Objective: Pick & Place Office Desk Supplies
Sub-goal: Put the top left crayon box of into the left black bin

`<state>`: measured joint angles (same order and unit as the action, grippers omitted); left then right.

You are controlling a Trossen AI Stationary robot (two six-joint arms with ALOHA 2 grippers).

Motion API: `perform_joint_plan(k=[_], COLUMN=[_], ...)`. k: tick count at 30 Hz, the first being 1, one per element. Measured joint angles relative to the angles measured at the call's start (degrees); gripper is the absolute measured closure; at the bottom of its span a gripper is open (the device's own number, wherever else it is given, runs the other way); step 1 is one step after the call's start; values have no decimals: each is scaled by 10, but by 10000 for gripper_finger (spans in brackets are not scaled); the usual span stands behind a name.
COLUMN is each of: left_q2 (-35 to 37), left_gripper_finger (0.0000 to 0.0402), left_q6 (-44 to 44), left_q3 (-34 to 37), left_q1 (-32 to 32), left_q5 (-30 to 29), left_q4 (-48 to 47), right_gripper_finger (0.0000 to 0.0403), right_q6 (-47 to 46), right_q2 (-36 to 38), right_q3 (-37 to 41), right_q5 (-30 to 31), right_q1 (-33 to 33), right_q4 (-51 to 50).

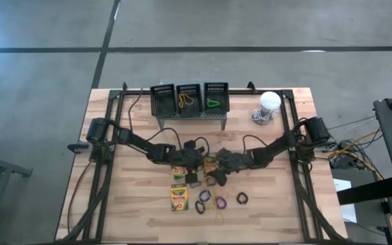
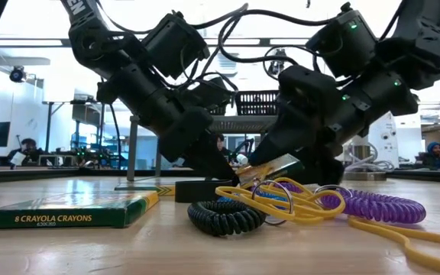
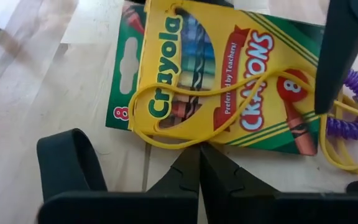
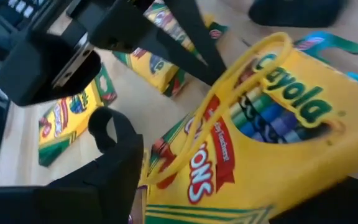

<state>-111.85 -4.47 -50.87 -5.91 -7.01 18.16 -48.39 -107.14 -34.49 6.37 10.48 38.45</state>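
Observation:
My left gripper (image 3: 197, 163) and right gripper (image 1: 218, 166) meet at the table's middle. Between them is a yellow-and-green crayon box (image 3: 229, 74) with a thin yellow rubber band (image 3: 166, 134) looped over its printed face. The left gripper is shut on the band and the right is shut on the box. Its green hang tab sticks out at one end. Two more boxes (image 1: 179, 197) (image 1: 178, 170) lie flat nearby. Black (image 2: 228, 216) and purple (image 2: 380, 205) coil loops and more yellow bands (image 2: 304, 202) lie at the near side. My left gripper pinches one long side of the yellow rubber band (image 3: 197, 144) between its fingertips, coming in low over the table from the left. The rest of the loop lies over the box's face. My right gripper holds the crayon box by the end where the word CRAYONS finishes (image 3: 303, 124), one finger (image 3: 337, 56) on each side of it, reaching from the table's right. The box sits tilted (image 2: 272, 166); whether its other end rests on the table, I cannot tell.
At the far edge stands a grey metal stand with three black baskets (image 1: 189, 101), one holding a yellow band, another a green loop. A white dome-shaped object (image 1: 269, 102) sits to its right. Small loops (image 1: 221, 202) (image 1: 242, 198) lie near the front edge.

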Motion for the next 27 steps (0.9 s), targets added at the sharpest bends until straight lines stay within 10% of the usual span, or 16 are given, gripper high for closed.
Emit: perform_joint_plan(k=[9,27], left_q2=[35,338], left_gripper_finger=[396,396], left_q6=[1,16], left_q3=[-7,32], left_q1=[0,-1], left_q5=[-9,-15], left_q4=[-45,-143], right_gripper_finger=[223,360], right_q6=[58,277], right_q2=[13,16], right_q3=[6,-10], right_q5=[99,360], right_q1=[25,154], right_q4=[-3,66])
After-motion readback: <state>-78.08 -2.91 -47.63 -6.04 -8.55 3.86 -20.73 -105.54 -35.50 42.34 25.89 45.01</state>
